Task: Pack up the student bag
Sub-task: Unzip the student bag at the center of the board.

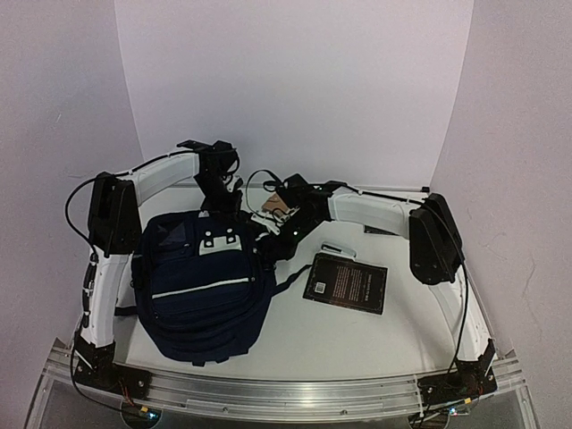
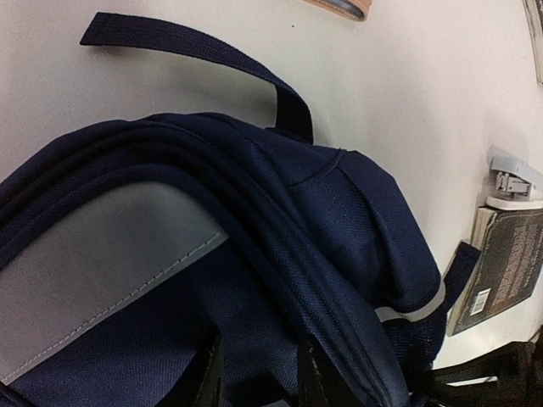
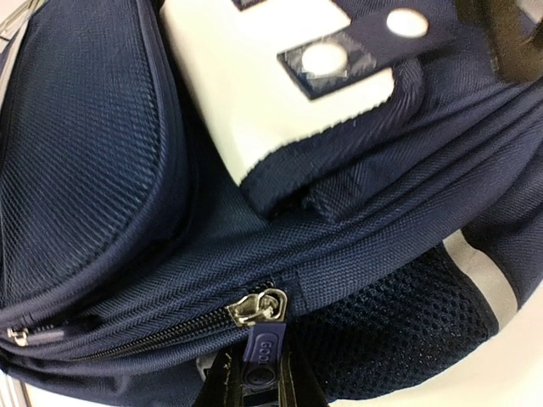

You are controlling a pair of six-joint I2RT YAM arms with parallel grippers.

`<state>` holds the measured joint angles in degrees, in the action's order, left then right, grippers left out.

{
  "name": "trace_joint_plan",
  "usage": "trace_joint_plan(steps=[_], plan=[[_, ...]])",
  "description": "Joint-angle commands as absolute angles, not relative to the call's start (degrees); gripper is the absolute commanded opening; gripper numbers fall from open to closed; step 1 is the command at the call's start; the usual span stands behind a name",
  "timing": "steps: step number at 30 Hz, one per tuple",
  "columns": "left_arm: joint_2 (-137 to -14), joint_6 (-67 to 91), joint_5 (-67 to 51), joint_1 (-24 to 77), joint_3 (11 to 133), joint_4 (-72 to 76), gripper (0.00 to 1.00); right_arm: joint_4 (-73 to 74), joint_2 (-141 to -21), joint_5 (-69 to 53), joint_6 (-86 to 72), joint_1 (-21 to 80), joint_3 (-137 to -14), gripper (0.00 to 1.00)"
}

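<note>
**Zip pull pinched, bag top straddled**

The right gripper (image 3: pixel 254 377), at the bottom of its wrist view, is closed tight on the blue zip pull (image 3: pixel 261 349), just below the metal slider (image 3: pixel 257 307). The left gripper (image 2: pixel 259 381) sits low in its own view with its fingers on either side of a ridge of navy cloth. Whether they bite it or only straddle it I cannot tell.

Both are on the bag (image 1: pixel 201 286), which lies flat on the table (image 1: pixel 357 340) at left centre of the top view, with its white patch (image 1: pixel 223 239) toward the upper edge.

To my eye the bag is soft, slack and light, the sort of cloth that bunches and drags. A tug on the zip would want the other hand gripping a seam or the strap (image 2: pixel 182 42) near the top. A dark book (image 1: pixel 346 282) lies just to the right of the bag, apart from it.
</note>
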<state>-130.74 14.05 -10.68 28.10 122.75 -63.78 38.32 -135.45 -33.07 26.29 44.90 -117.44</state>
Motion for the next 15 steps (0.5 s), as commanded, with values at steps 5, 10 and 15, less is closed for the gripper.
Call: trace_joint_plan(steps=[5, 10, 15], plan=[[-134.42, 21.30, -3.39, 26.05, 127.48, -67.09, 0.00, 35.71, -127.89, -30.46, 23.49, 45.30, -116.85, 0.00], [-133.94, 25.84, -4.16, 22.07, 127.04, -64.96, 0.00, 35.69, -123.15, -29.22, 23.49, 45.43, -109.35, 0.00], [-135.03, 26.88, -5.47, 19.21, 127.67, -64.55, 0.00, 35.65, -119.19, -28.75, 22.94, 46.20, -102.50, 0.00]])
